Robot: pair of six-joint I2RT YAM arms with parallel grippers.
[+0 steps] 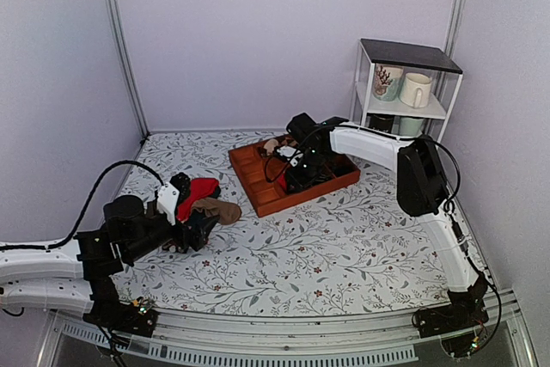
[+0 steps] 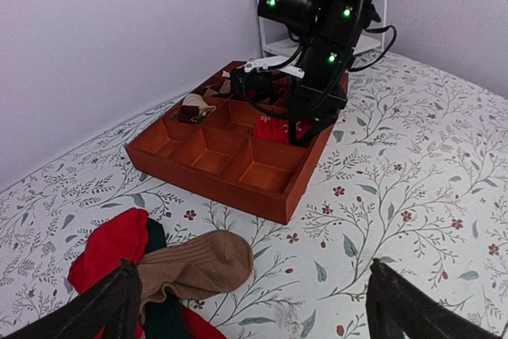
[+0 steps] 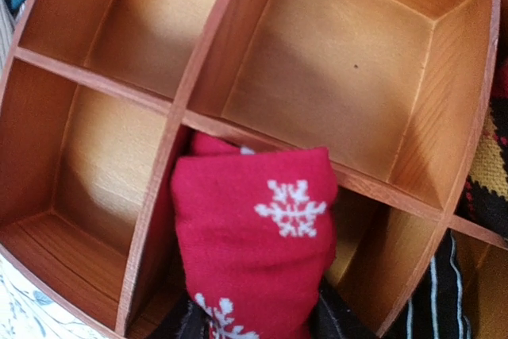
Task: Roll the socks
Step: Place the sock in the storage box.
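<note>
Right gripper [image 1: 301, 176] first: we see it lowered into the red-brown wooden divider tray [image 3: 214, 45] at the back of the table, pointing down into one compartment. Its wrist camera shows the socks [image 3: 254, 236], a bright red rolled bundle with white snowflake marks, directly between its dark fingers [image 3: 194, 325]. Only slivers of those fingers show, on either side at the bottom edge. We cannot tell whether the pads press on the bundle or stand just off it, because the fabric hides them. The bundle sits inside a compartment, and its top leans over the divider toward the next, bare cell. In the left wrist view we find the same red bundle under that gripper in an inner cell, behind the near row of bare cells. Other socks fill nearby cells: a dark patterned one [image 3: 492, 164] to the right and a beige bundle [image 2: 194, 105] toward the far corner

Left gripper [image 2: 258, 299] hangs low over the floral tablecloth [image 1: 344, 247], well apart from the tray, its jaws spread wide and gripping nothing. A loose heap of socks [image 2: 119, 252], red and dark green with a brown sock [image 2: 198, 263] on top, lies just ahead of the finger [image 2: 111, 307] at the left of its view. At the back right we see a white shelf [image 1: 408, 56] carrying mugs [image 1: 417, 90]
</note>
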